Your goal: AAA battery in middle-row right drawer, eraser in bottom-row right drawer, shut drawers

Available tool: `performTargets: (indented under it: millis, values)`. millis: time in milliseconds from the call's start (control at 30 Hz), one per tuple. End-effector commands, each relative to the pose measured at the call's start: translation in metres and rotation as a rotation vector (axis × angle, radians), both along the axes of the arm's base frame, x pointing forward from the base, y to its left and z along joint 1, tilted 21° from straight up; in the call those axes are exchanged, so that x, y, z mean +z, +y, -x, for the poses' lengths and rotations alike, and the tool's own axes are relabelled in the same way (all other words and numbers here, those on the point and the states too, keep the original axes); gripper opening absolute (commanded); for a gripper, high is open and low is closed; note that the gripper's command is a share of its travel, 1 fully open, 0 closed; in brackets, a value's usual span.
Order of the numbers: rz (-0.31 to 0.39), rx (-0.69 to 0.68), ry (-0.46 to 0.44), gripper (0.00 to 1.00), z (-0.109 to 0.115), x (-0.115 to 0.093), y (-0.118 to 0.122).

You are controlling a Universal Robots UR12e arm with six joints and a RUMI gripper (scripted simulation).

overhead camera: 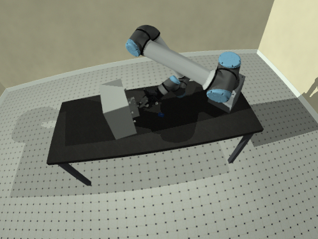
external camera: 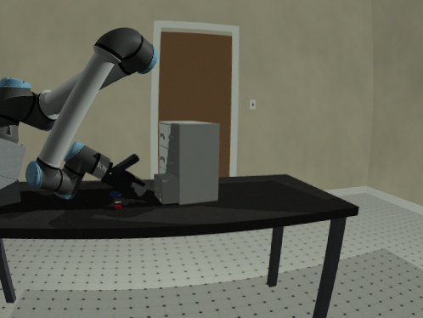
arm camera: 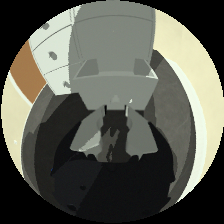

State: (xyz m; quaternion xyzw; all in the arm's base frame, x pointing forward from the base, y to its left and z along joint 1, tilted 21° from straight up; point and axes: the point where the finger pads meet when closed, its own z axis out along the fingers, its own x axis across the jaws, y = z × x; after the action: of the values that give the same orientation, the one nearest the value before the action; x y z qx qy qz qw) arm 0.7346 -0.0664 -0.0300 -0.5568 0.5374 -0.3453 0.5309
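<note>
Grey chest (external camera: 197, 161): 1 | bottom drawer (external camera: 166, 187) out: 1 | pincer (external camera: 146, 185): slightly parted, empty

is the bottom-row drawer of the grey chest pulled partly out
Yes, in the exterior view the bottom drawer juts out from the grey chest front toward the gripper.

Grey chest (external camera: 197, 161) on black table (external camera: 263, 200) (brown door (external camera: 195, 76) behind)
</note>
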Motion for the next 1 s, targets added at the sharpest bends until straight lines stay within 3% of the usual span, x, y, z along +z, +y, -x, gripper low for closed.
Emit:
performTargets:
  millis: [0,400,967]
  values:
    - [0.0,0.0,-0.001,0.2,0.006,-0.002,-0.001]
    - [0.0,0.0,-0.001,0.2,0.036,-0.012,-0.005]
    - [0.0,0.0,-0.001,0.2,0.05,-0.004,-0.009]
